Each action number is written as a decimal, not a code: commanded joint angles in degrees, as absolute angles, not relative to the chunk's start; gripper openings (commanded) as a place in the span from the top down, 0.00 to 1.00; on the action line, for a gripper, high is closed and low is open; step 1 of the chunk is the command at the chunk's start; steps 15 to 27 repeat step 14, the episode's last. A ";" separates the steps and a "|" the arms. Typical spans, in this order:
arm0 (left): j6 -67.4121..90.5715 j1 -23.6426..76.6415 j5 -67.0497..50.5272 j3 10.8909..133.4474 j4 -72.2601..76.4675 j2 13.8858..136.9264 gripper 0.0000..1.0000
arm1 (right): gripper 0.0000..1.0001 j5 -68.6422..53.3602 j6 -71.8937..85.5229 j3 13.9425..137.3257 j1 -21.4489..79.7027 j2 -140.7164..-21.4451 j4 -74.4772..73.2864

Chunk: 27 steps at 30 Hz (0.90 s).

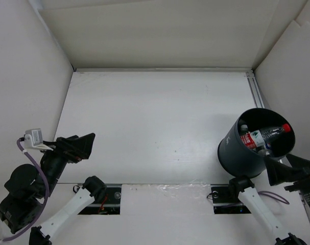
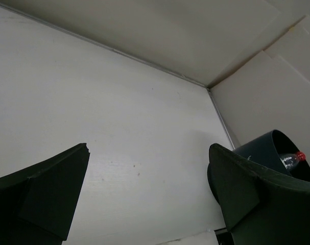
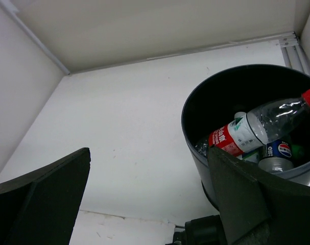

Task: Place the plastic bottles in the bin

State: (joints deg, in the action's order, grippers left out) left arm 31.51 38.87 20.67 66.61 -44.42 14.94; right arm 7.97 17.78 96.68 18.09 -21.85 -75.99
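The dark round bin (image 1: 234,153) stands at the right of the table. Several plastic bottles lie inside it. A clear bottle with a red label and cap (image 1: 269,133) lies on top, also seen in the right wrist view (image 3: 257,125). Beside it are a blue-labelled bottle (image 3: 280,153) and a bit of green (image 3: 297,150). No bottle shows on the table. My right gripper (image 1: 282,161) is open and empty just in front of the bin's near side (image 3: 195,148). My left gripper (image 1: 80,143) is open and empty at the table's left edge, far from the bin (image 2: 262,148).
White walls close the table (image 1: 155,117) at the back, left and right. A metal rail (image 1: 254,87) runs along the far right edge. Two dark cut-outs (image 1: 106,199) sit by the arm bases at the near edge.
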 commanded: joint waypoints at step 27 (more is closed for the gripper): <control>33.22 38.76 19.51 65.74 -50.71 7.38 0.00 | 0.00 3.08 18.02 94.75 18.46 -17.75 -79.10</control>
